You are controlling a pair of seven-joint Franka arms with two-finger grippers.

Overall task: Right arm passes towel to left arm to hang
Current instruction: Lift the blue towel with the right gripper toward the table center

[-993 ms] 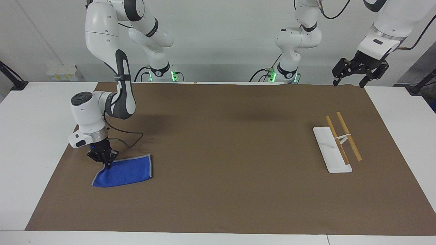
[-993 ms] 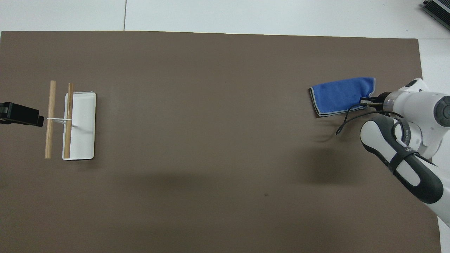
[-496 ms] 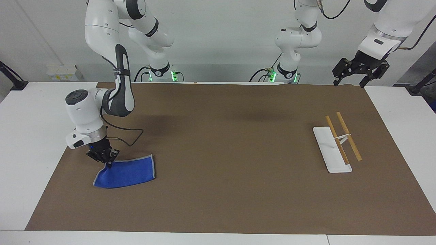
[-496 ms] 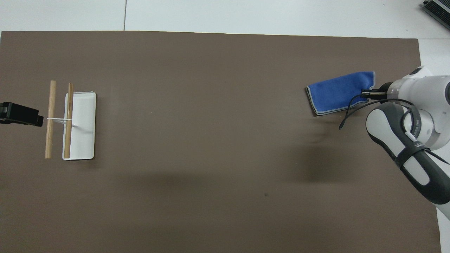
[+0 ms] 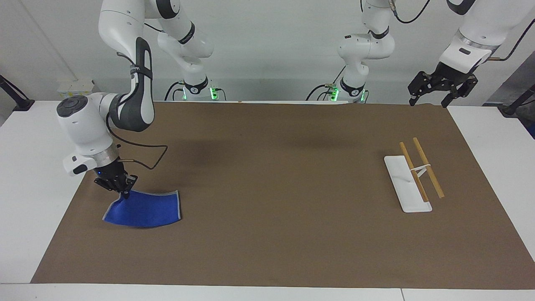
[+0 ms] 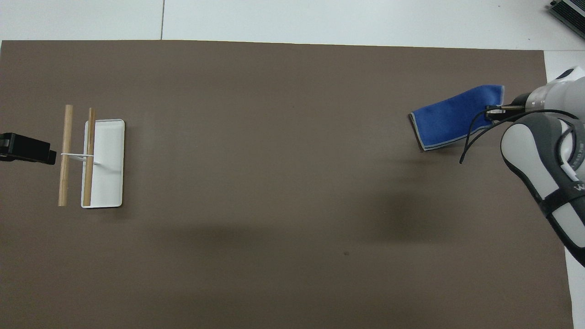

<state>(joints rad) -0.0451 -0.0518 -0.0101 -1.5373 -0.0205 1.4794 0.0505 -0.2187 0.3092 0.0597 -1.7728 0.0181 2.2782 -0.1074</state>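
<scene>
Fingers [image 5: 124, 191] of the right gripper [image 5: 121, 188] are pinched together on one corner of the towel [image 5: 144, 213], at the lower left of the facing view. That corner is lifted off the brown mat [image 5: 267, 188]; the rest of the blue cloth droops from it, and its lower edge curves down to the mat. In the overhead view the towel [image 6: 457, 119] sits at the right of the frame, slanting up toward the right gripper [image 6: 496, 110], with a thin shadow under its lower edge. The right arm [image 5: 125, 83] comes down from the upper left of the facing view, its wrist bent over the mat's edge at the right arm's end of the worktop [image 5: 37, 175].

At the right of the facing view, well apart from the towel, a white tray [image 5: 403, 184] lies on the mat with two wooden rods [image 5: 426, 167] tied by a white band; one rod rests across the tray and the other just beside it.

At the upper right of the facing view, the left gripper [image 5: 441, 88] hangs in the air over the middle of the mat's short end beyond the tray, its fingers spread and holding nothing. The left arm [image 5: 472, 37] waits there. In the overhead view only its black tip [image 6: 25, 148] shows at the left edge, beside the rods [image 6: 66, 155].
</scene>
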